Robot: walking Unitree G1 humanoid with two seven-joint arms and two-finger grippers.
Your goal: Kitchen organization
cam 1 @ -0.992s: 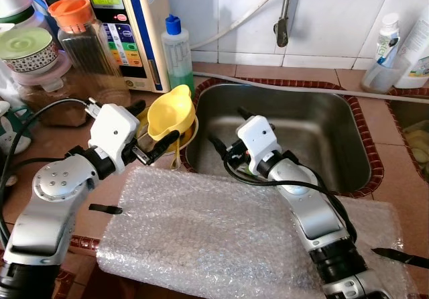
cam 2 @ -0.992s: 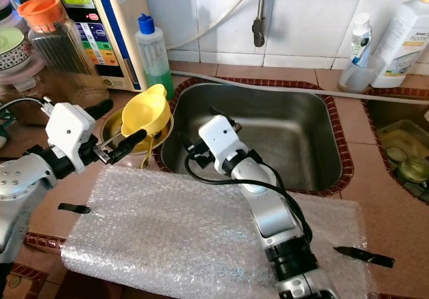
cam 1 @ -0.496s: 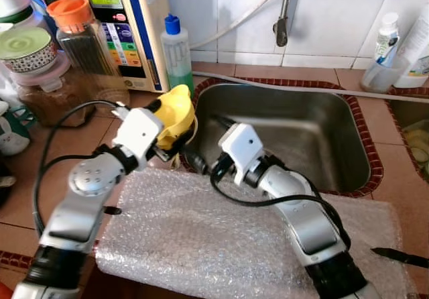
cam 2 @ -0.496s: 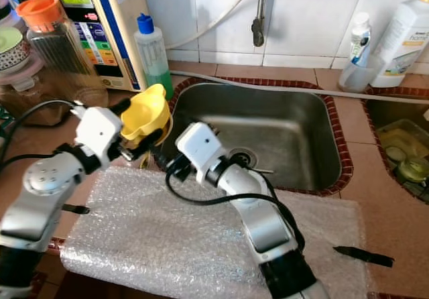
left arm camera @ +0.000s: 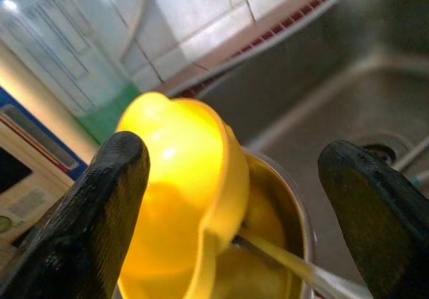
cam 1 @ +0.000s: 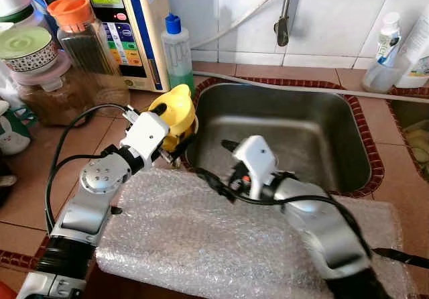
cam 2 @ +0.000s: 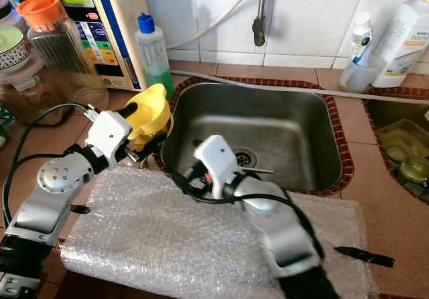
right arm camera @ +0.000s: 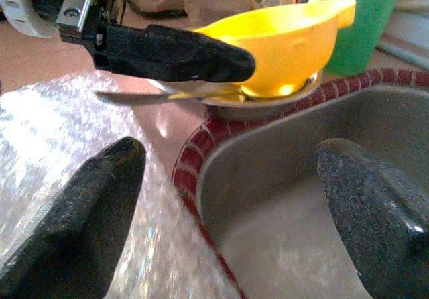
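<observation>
Plainly visible at the left rim of the steel sink [cam 1: 348, 138]: a yellow funnel-shaped cup [cam 1: 175, 111], tilted, sitting in a small metal bowl [left arm camera: 285, 218] on the tiled counter [cam 1: 40, 151], with a thin metal handle [right arm camera: 134, 96] poking out of the bowl toward the bubble wrap. Left gripper [left arm camera: 234, 198] up against the yellow cup, fingers spread wide, one black finger [left arm camera: 100, 198] on the cup's outer side and the other well off toward the sink; nothing clamped. Right gripper [right arm camera: 228, 198] low over the near-left corner of the sink, pointed at the cup and bowl, fingers [right arm camera: 87, 212] likewise apart and holding nothing. From the right wrist, one left finger [right arm camera: 174, 54] lying across the front of the cup. Bubble wrap [cam 1: 201, 238] spread over the near counter, under both arms, its far edge meeting the sink rim. Behind the cup, a clear bottle of green liquid with a blue cap [cam 1: 176, 51], next to a cream appliance with a blue panel [cam 1: 127, 24]. Further left, a jar with an orange lid [cam 1: 80, 34] and stacked containers [cam 1: 33, 64]. White bottles [cam 1: 395, 51] at the far right by the tiled wall, a tap [cam 1: 284, 17] above the sink.
</observation>
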